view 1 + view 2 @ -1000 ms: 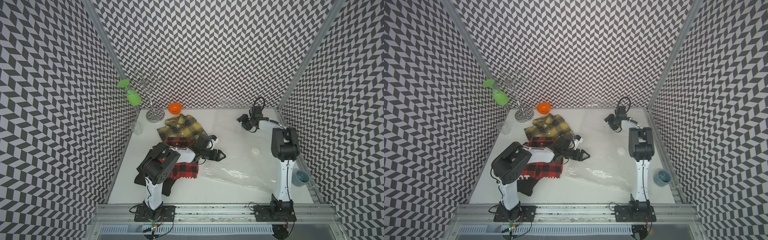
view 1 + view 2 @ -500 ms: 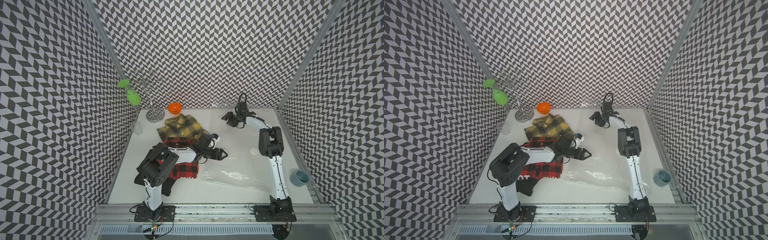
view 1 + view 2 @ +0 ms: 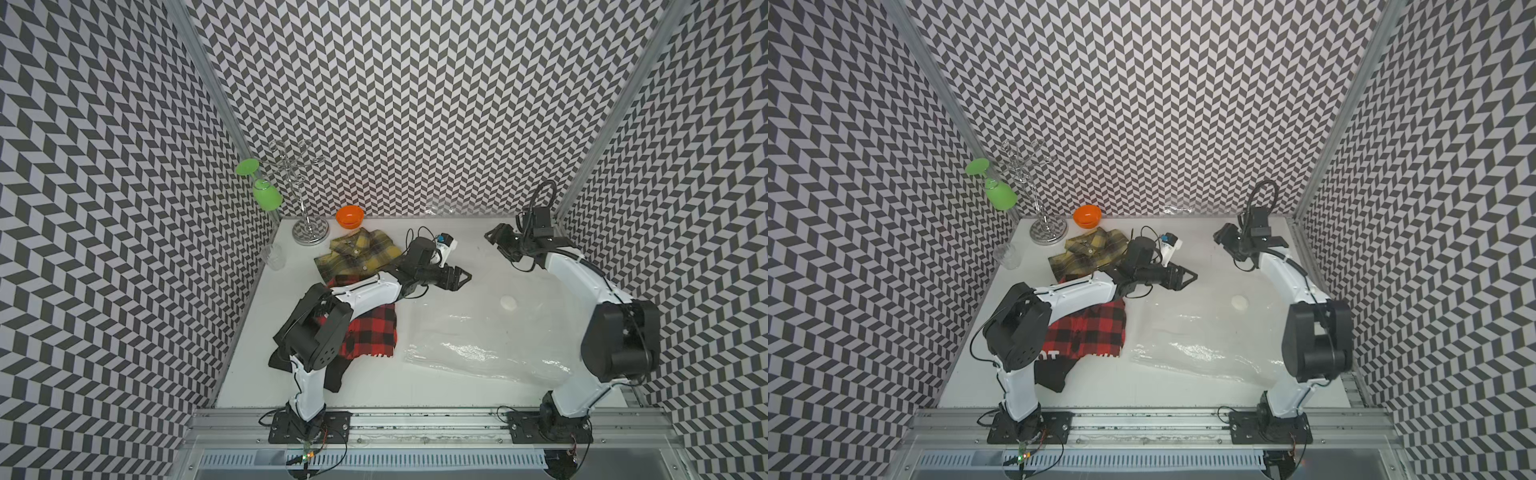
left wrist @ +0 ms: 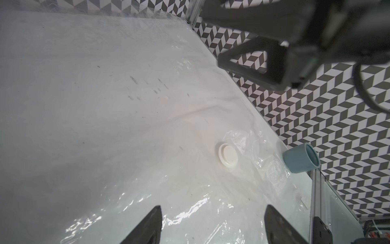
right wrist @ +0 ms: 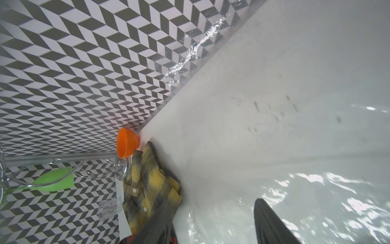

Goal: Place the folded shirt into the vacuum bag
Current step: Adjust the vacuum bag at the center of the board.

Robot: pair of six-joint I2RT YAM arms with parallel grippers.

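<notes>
The vacuum bag (image 3: pixel 486 353) (image 3: pixel 1204 353) lies flat and clear on the white table, its round white valve (image 3: pixel 508 302) (image 4: pixel 228 156) on top. Left of it are a folded red plaid shirt (image 3: pixel 372 334) (image 3: pixel 1092 328) under my left arm and a yellow plaid shirt (image 3: pixel 359 253) (image 5: pixel 147 190) behind it. My left gripper (image 3: pixel 463 280) (image 4: pixel 213 224) hovers open over the bag's plastic, holding nothing. Near the back right, my right gripper (image 3: pixel 496 243) (image 5: pixel 213 224) is open and empty above the bag.
An orange bowl (image 3: pixel 350 217) (image 5: pixel 126 143), a metal glass rack (image 3: pixel 309 232) with a hanging green glass (image 3: pixel 268 197) and a clear cup (image 3: pixel 274 257) stand at the back left. A black garment (image 3: pixel 332 374) lies under the red shirt. A blue cup (image 4: pixel 301 158) sits by the right wall.
My right arm reached left along the back wall, then swung back to the right. The left gripper shifted slightly right and farther back. Both stay open.
</notes>
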